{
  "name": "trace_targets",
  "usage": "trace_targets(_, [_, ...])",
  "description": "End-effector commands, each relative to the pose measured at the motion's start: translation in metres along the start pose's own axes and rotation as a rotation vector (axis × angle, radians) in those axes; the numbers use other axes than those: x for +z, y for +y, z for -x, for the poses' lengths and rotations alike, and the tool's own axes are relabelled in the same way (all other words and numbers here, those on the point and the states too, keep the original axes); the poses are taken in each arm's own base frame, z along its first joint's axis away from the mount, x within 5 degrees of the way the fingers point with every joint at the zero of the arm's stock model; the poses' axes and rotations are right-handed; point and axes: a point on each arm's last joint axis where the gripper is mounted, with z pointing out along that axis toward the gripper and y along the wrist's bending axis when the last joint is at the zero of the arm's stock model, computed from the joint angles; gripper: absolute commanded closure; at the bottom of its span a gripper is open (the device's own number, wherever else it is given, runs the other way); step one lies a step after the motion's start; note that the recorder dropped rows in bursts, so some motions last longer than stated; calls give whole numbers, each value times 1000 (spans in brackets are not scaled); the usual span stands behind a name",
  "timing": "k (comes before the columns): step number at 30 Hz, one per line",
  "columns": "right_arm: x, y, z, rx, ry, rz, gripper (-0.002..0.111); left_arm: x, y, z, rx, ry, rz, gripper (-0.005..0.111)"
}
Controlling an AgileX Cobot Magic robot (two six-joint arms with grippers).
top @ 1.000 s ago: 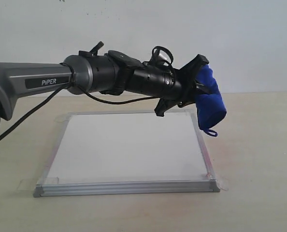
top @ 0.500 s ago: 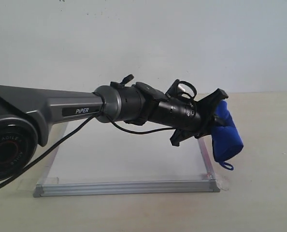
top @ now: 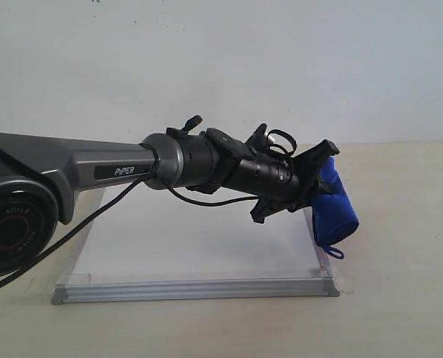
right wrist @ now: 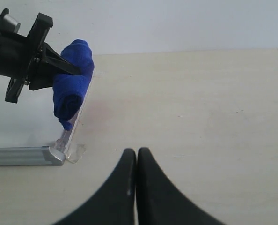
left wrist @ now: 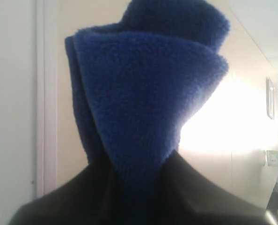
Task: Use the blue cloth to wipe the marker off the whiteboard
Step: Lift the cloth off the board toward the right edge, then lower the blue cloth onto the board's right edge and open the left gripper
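While left tool grips blue cloth | arm partly hides whiteboard

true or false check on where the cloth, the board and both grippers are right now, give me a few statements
1. The left gripper is clamped on the blue cloth. True.
2. The blue cloth lies loose in the middle of the whiteboard. False: it is held in the gripper at the board's right edge, as the exterior view shows it.
3. The right gripper has its jaws together and holds nothing. True.
4. The right gripper is pressing on the whiteboard. False: it is over the bare table, off the board's corner.
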Motion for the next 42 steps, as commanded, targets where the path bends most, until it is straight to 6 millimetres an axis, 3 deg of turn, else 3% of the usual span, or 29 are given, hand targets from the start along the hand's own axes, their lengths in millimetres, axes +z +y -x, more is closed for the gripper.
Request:
trace_targets(1, [-1, 0, 2, -1, -17, -5, 108, -1, 0, 1, 4, -6, 10, 102])
trace_targets(11, [-1, 0, 2, -1, -17, -5, 108, 6, 11, -3, -13, 9, 31, 102])
trace_targets(42, [-1, 0, 2, -1, -17, -5, 108, 8, 13, -3, 26, 4, 34, 102])
